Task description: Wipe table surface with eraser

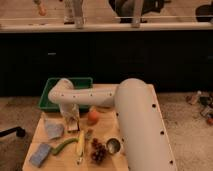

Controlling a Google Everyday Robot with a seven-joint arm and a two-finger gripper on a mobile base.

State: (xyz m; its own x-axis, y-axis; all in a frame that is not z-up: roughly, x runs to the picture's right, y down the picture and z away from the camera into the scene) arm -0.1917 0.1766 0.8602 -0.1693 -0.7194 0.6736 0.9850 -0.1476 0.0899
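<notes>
Dark cabinet fronts run behind a small wooden tabletop (155, 100), with a pale counter edge above them. White arm (135, 120) crosses from lower right to the left side, elbow bent over the green tray (50, 87) at the tabletop's back-left corner. Gripper (73, 120) points down from the wrist, just in front of the tray, low over the tabletop; cannot tell how the fingers stand. Crumpled grey cloth (53, 128) lies just left of the gripper. Orange (93, 117) sits just right of it. Eraser (40, 154), a blue-grey block, lies flat at the front-left corner, well apart from the gripper, nothing touching it. Green pepper (64, 146) lies between eraser and banana (80, 145). Grapes (98, 151) sit right of the banana, and a metal cup (113, 146) is beside them, against the arm. Floor at far right has small clutter, too unclear to name.
</notes>
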